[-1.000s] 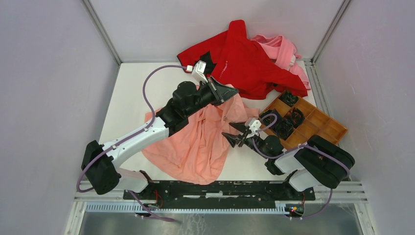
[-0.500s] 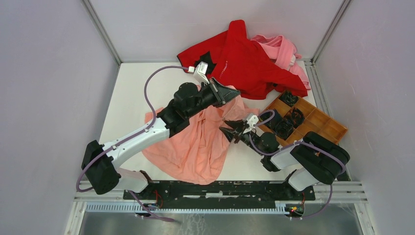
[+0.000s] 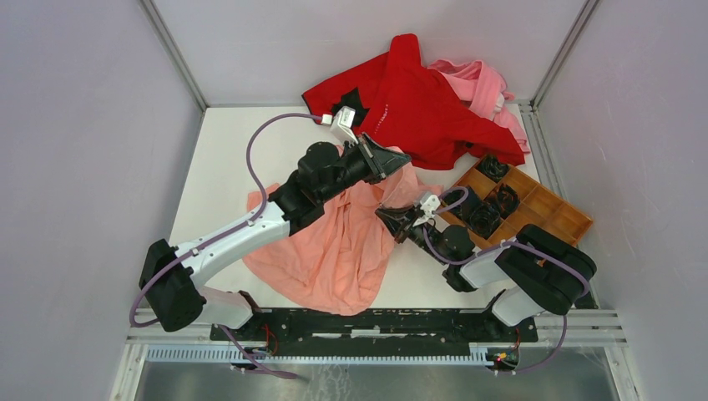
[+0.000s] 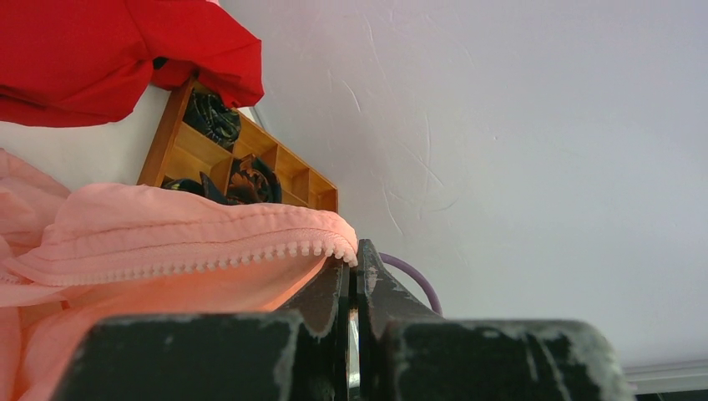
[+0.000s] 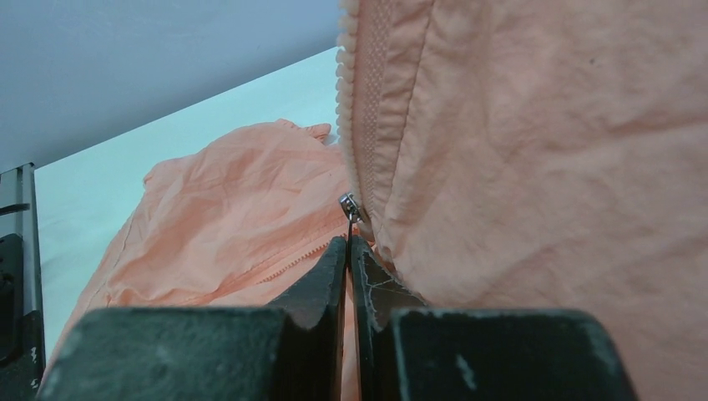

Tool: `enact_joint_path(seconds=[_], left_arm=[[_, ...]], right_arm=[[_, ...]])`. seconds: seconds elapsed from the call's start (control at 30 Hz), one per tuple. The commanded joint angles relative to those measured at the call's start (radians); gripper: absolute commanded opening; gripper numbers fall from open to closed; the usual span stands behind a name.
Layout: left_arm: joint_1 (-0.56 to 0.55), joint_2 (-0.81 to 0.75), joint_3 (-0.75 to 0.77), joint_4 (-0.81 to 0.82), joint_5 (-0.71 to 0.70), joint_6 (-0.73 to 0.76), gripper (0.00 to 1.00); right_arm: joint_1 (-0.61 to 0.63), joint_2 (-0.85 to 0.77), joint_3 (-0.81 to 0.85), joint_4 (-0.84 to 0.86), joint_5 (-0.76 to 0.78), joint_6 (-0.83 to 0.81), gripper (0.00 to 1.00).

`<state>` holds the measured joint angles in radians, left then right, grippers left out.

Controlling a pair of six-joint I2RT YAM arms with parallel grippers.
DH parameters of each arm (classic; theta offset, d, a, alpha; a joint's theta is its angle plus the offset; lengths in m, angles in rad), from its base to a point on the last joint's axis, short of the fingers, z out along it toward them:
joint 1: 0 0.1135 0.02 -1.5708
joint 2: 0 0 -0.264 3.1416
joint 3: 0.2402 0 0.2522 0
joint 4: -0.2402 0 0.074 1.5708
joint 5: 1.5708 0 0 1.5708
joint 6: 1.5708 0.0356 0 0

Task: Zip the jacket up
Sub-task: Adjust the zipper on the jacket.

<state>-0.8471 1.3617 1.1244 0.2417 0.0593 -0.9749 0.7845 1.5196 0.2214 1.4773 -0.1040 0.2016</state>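
The salmon-pink jacket [image 3: 334, 251] lies crumpled mid-table, with one part lifted. My left gripper [image 3: 401, 159] is shut on the raised zipper edge. In the left wrist view the toothed edge [image 4: 250, 253] ends right at the tips of that gripper [image 4: 355, 251]. My right gripper [image 3: 386, 215] sits just below it, against the hanging fabric. In the right wrist view the jacket [image 5: 543, 150] hangs on the right, and the metal zipper pull [image 5: 346, 205] drops into the shut right gripper [image 5: 349, 242].
A bright red garment [image 3: 417, 100] and a paler pink one [image 3: 484, 83] are heaped at the back of the table. At the right stands a wooden compartment tray [image 3: 543, 209] with dark items in it. Grey walls close in three sides.
My right gripper moved left and up to the hanging jacket edge and shut on the zipper pull. The left arm held still.
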Motion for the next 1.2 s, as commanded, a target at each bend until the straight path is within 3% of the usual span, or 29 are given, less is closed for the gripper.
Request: enact_joint_path(seconds=[0.0, 0.3, 0.47, 0.53, 0.73, 1.0, 1.17], left_arm=[[-0.004, -0.024, 0.034, 0.047, -0.023, -0.030, 0.02], [-0.005, -0.033, 0.033, 0.041, -0.024, -0.027, 0.02], [-0.007, -0.023, 0.041, 0.041, -0.020, -0.031, 0.02], [-0.008, -0.022, 0.043, 0.041, -0.019, -0.033, 0.02], [-0.009, -0.027, 0.043, 0.026, -0.036, -0.021, 0.02], [-0.005, -0.048, 0.013, 0.026, -0.094, 0.060, 0.02], [0.029, -0.058, -0.052, 0.125, -0.075, 0.131, 0.02]], right_arm=[[0.005, -0.017, 0.022, 0.204, 0.019, 0.032, 0.08], [0.005, 0.008, 0.041, 0.178, 0.029, 0.058, 0.22], [0.005, 0.033, 0.065, 0.191, 0.018, 0.053, 0.23], [0.005, 0.039, 0.072, 0.198, 0.002, 0.057, 0.21], [0.004, 0.023, 0.066, 0.204, -0.013, 0.067, 0.00], [-0.012, -0.043, 0.051, 0.158, -0.105, 0.166, 0.00], [-0.052, -0.115, 0.066, -0.069, -0.246, 0.267, 0.00]])
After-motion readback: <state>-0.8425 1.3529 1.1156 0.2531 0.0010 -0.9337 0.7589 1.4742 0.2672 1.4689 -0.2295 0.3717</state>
